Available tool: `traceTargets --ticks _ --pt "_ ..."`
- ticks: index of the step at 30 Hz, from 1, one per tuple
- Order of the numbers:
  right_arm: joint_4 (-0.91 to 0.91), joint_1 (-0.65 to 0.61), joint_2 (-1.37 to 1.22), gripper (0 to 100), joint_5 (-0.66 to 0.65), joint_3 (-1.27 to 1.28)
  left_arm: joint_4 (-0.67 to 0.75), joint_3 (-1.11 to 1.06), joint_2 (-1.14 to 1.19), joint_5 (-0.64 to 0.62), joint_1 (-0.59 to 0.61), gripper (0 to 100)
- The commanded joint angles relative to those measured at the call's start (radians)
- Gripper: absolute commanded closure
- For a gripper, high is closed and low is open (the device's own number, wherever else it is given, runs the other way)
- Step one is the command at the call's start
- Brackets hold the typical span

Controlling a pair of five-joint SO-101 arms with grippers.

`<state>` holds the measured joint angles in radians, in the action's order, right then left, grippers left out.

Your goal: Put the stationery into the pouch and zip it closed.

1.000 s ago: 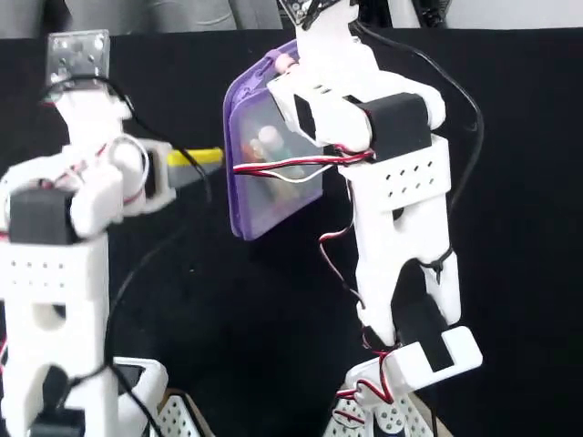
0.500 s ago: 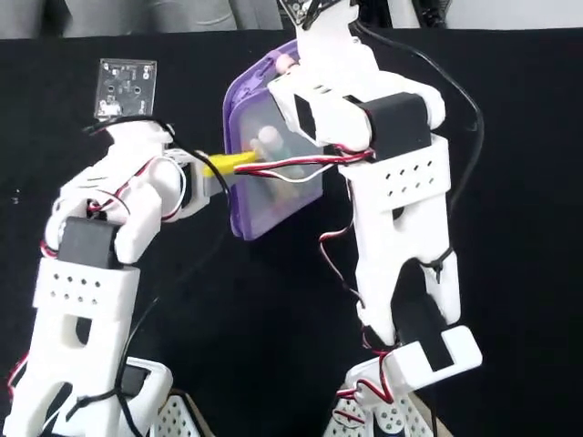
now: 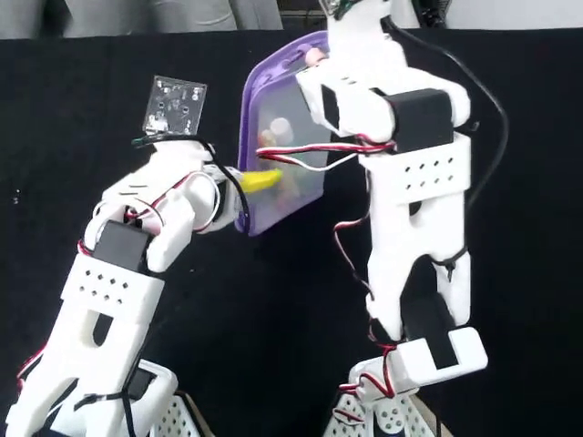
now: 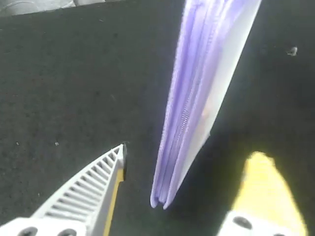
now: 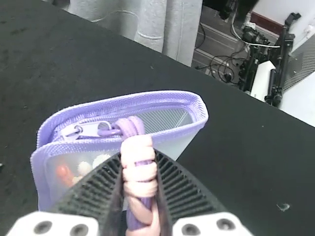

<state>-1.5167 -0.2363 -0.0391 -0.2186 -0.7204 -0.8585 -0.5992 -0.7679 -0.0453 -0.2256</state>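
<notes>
The purple pouch (image 3: 282,155) with a clear side hangs in the air above the black table. It hangs from a pink and purple cord (image 5: 139,147), and my right gripper (image 5: 138,160) is shut on that cord at the pouch's top (image 3: 314,56). Small stationery pieces (image 3: 278,137) show through the clear side (image 5: 78,169). The zip slider (image 5: 75,131) sits near one top corner. My left gripper (image 3: 248,185) is open at the pouch's lower side edge. The pouch's edge (image 4: 197,113) hangs between its white finger (image 4: 96,182) and yellow finger (image 4: 263,191).
Black cloth (image 3: 510,228) covers the table. Both arm bases (image 3: 401,410) stand at the near edge. Behind the table's far edge are a grey curtain (image 5: 142,22) and cables with equipment (image 5: 256,39).
My left arm has swung right and down, bringing its open gripper from beside the pouch onto its lower edge. The right arm and the pouch have shifted slightly right.
</notes>
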Motion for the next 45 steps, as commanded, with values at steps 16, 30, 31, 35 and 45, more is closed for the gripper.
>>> traceTargets --ticks 16,30,31,35,45 --pt "-0.009 0.066 0.004 98.7 0.009 -0.041 0.123 -0.18 -0.138 -0.003 -0.007 97" --pt "-0.08 0.063 0.012 98.7 0.002 -0.048 0.132 -0.243 -0.41 0.003 -0.015 60" --pt "-0.091 0.063 0.013 98.7 0.002 -0.048 0.132 -0.243 -0.41 0.003 -0.015 60" --pt "-0.144 0.063 0.013 98.7 -0.029 -0.048 0.133 -0.243 -0.41 0.005 -0.015 63" --pt "-0.245 0.068 0.108 98.7 -0.109 -0.022 0.393 -0.44 -0.411 0.132 -0.036 63"
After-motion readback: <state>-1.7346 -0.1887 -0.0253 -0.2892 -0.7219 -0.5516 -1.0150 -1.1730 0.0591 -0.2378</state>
